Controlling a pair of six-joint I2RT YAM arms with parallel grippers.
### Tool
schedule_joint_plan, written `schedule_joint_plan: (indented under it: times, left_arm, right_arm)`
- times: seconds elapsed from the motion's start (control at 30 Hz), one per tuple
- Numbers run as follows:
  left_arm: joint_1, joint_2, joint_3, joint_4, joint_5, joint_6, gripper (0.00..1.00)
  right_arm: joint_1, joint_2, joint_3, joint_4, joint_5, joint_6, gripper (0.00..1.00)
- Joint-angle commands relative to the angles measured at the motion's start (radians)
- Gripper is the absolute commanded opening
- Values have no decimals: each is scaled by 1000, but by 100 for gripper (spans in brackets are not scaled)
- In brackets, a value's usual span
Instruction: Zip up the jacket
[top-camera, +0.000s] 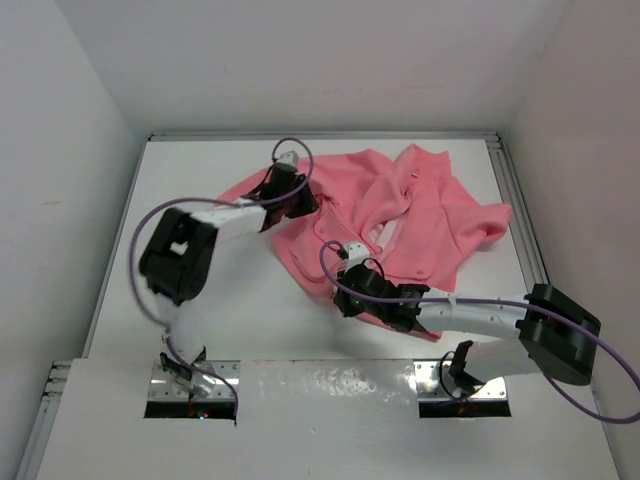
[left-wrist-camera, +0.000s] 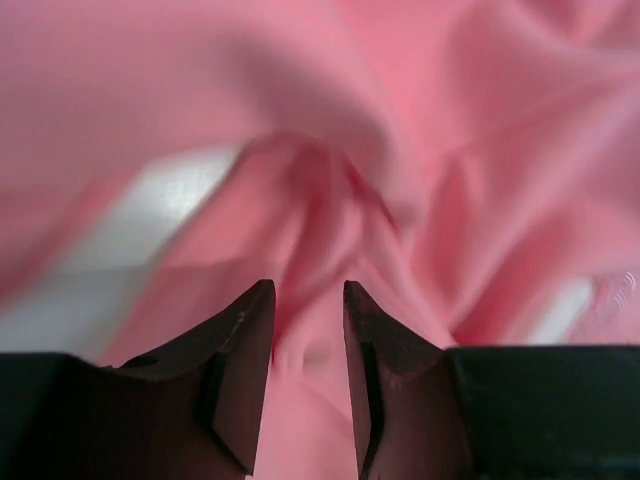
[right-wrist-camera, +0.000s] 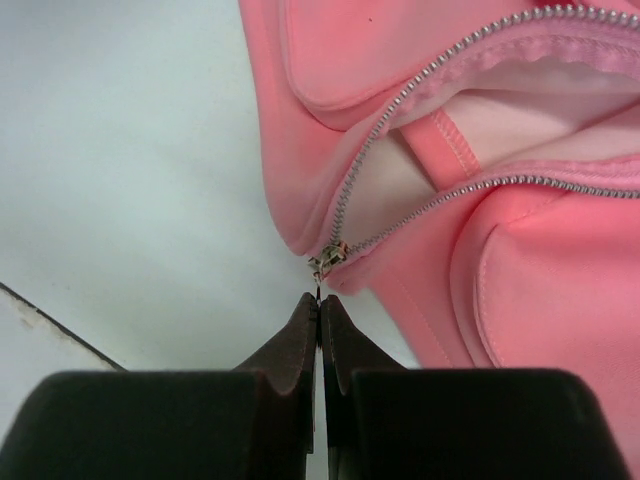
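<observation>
The jacket is being shown crumpled in a salmon-pink heap on the white desk, spread from the far edge toward the middle and leaning toward the right edge, with one hem reaching out toward the near edge. The left gripper is being moved above its far left side: in the left wrist view the dark fingers are being kept narrowly apart with a bunched fold of pink fleece being seen beyond the gap, and creases are being seen in it. At the near hem the right gripper is being held low over the desk with its fingers clenched tightly together, and the thin metal zipper pull is being pinched at their tips, just beneath the slider. From the slider the two rows of silvery zipper teeth are being seen spreading apart, so the front is lying open above that point, and a paler pink lining is being exposed between them. Bare desk is being seen to the left of the hem in that view.
</observation>
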Motion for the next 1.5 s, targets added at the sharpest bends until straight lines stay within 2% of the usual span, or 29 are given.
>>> schedule_joint_plan:
  times: [0.0,0.03,0.07,0.1,0.13,0.17,0.27,0.33,0.4,0.43,0.6,0.7,0.9,1.33,1.47]
  left_arm:
    - [-2,-315,-323,124,-15,-44,32]
    - [-9,-448,-410,181,-39,-61,32]
    - [-48,-507,-482,202,-46,-92,32]
    - [-77,-566,-609,212,-59,-103,27]
    - [-120,-664,-660,204,-81,-112,25]
    - [-220,-705,-697,186,-142,-132,22]
    - [-363,-829,-808,148,-184,-224,19]
    - [-404,-913,-917,211,-166,-293,20]
    - [-433,-949,-1010,271,-150,-392,30]
    - [-441,-967,-1041,361,-130,-432,33]
    - [-447,-934,-1112,529,-75,-500,47]
    - [-448,-880,-1116,624,-44,-508,52]
    - [-457,-759,-1133,808,9,-551,54]
    - [-457,-629,-1044,848,-18,-560,54]
    - [-457,-563,-1044,919,0,-586,52]
  right_arm:
    - [6,11,19,69,51,75,0]
    - [6,11,15,76,51,82,0]
    - [6,11,10,79,42,82,0]
    - [6,8,7,81,40,82,0]
    - [6,4,4,79,45,79,0]
    - [6,-1,-1,78,46,70,0]
    - [4,-36,-8,56,60,58,0]
    - [4,-73,-10,36,66,49,0]
    - [6,-94,-8,12,80,49,0]
    - [6,-114,-8,1,80,46,0]
    - [6,-156,-11,-60,88,56,0]
    - [6,-174,-25,-59,86,67,0]
    - [6,-179,-39,-54,66,79,0]
    - [4,-213,-71,-31,37,84,0]
    - [6,-214,-79,-31,23,85,0]
